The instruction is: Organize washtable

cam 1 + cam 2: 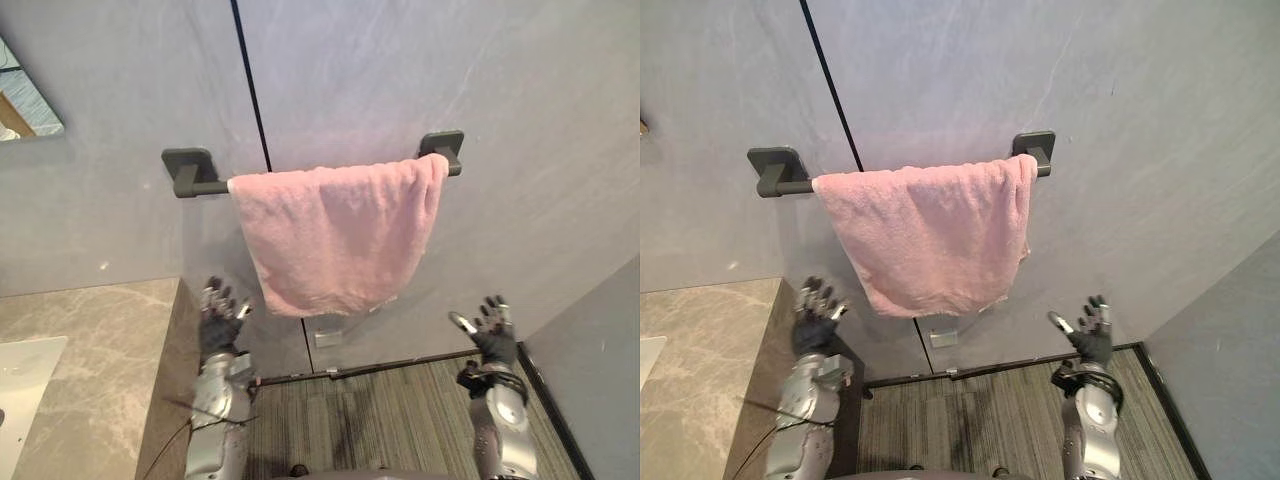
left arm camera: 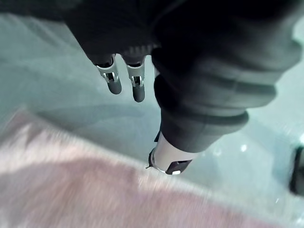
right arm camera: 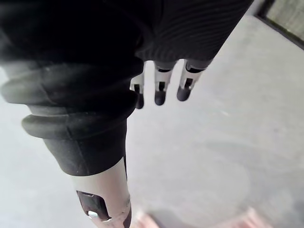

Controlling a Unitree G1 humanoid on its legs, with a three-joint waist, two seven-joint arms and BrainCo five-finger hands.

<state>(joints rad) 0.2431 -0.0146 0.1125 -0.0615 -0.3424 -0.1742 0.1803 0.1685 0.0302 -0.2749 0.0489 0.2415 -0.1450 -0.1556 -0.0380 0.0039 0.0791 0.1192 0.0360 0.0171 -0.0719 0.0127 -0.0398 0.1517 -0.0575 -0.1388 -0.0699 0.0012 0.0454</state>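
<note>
On the grey wall (image 1: 420, 70) beside the marble washtable (image 1: 90, 350), a pink towel (image 1: 335, 235) hangs draped over the dark rail (image 1: 200, 186), its hem uneven, as the left hand (image 1: 218, 320) and right hand (image 1: 492, 335) hover below with fingers spread and empty, the hanging apparently done bar straightening

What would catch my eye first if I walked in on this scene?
The pink towel stands out first, draped unevenly over a dark bar on the grey wall. Below it two robot hands are held up with open fingers: the left hand beside a marble counter, the right hand below and to the right of the towel. Neither hand touches the towel.
</note>
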